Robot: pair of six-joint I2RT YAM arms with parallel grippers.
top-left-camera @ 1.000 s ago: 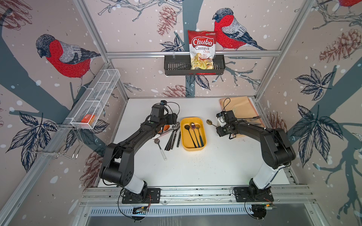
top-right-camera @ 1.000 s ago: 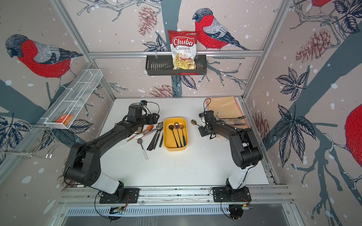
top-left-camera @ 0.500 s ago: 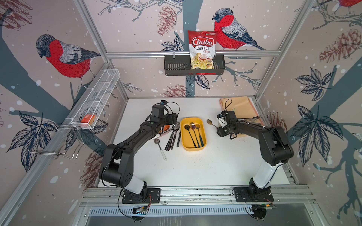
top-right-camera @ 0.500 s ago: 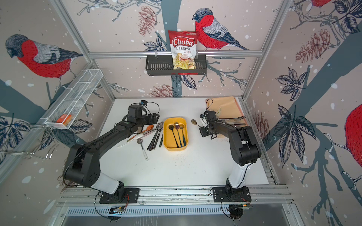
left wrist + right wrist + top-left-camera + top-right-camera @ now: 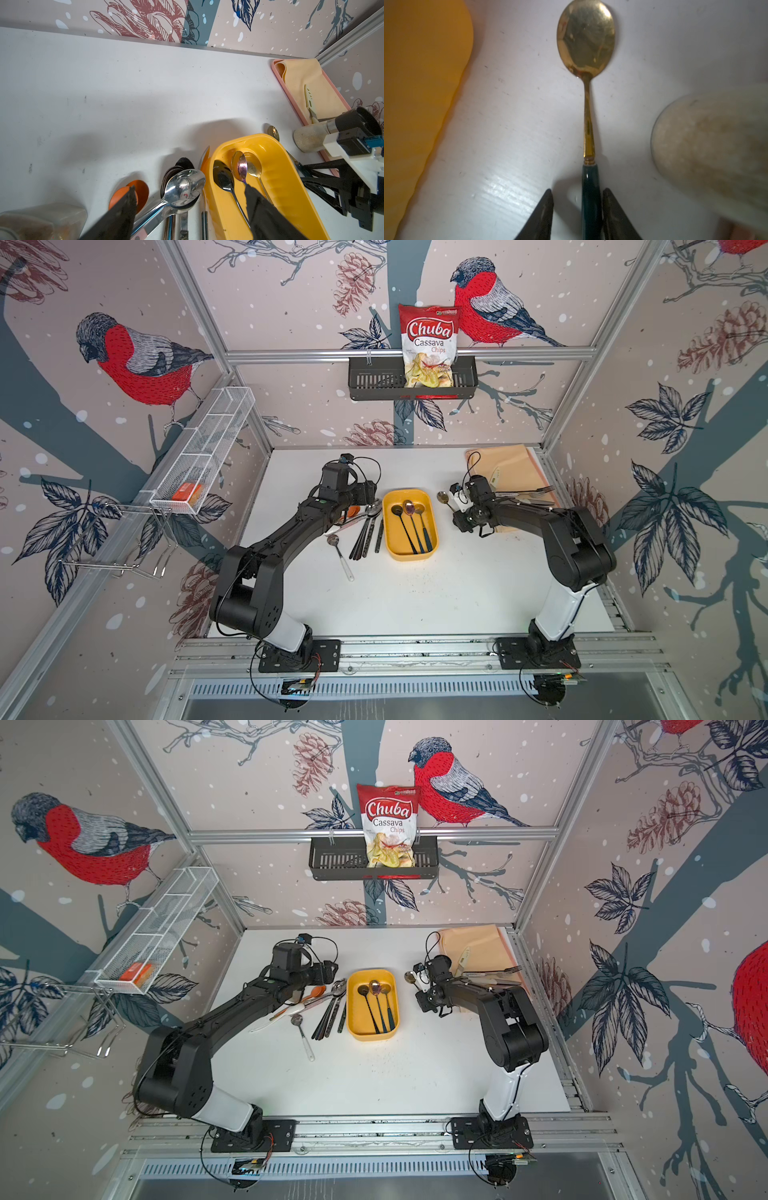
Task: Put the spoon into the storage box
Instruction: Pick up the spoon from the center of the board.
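On the white bench (image 5: 415, 605), just beside the storage box (image 5: 409, 558) on the side of the right arm, lies the spoon (image 5: 443, 497). It has a gold bowl and a dark green handle. In the right wrist view the spoon (image 5: 586, 41) lies flat on the bench, apart from the yellow wall of the storage box (image 5: 415, 83). The right jaws stand low around the green handle, 1 finger on each side. 1 finger is against the handle, and beside the other we see a narrow gap, so they are not yet closed on it. A pale speckled cylinder (image 5: 706, 145) lies near the spoon, on its side away from the box.

Inside the storage box we count 3 spoons (image 5: 409, 510), with the bowls toward the back wall. In the left wrist view the left jaws are wide open and hold nothing. They hang over a large silver spoon (image 5: 185, 187), which lies in a pile of cutlery (image 5: 365, 531) on the other side of the box, with an orange spoon (image 5: 143, 191) next to it. 1 more silver spoon (image 5: 338, 553) lies alone, nearer to the arm bases.

At the back of the bench, behind the right arm, a peach cloth (image 5: 511, 468) carries forks (image 5: 536, 491).
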